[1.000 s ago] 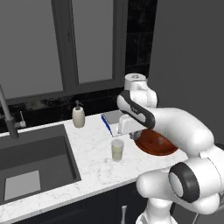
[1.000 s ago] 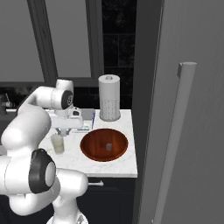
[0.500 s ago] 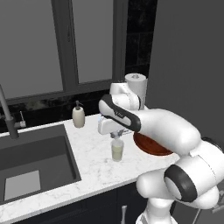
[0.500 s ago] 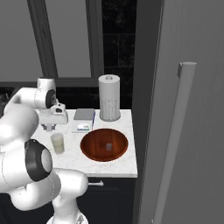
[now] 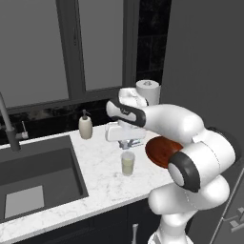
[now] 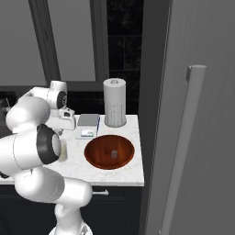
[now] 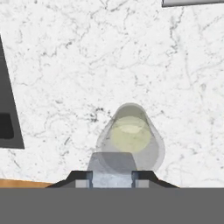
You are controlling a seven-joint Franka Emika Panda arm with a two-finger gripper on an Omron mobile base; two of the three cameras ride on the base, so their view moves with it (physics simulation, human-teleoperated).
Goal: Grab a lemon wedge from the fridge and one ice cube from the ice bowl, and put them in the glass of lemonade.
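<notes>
Since the previous frames the arm has swung left, off the wide reddish-brown glossy bowl (image 6: 109,152), and the hand (image 5: 128,142) now hangs directly above the small clear tumbler of pale yellow-green lemonade (image 5: 127,163). The fingers are nearly closed, pinching a translucent grey ice cube (image 7: 112,171). Tumbler stands on the white marble tabletop (image 5: 102,176) just below the fingertips; bowl lies to the hand's right.
</notes>
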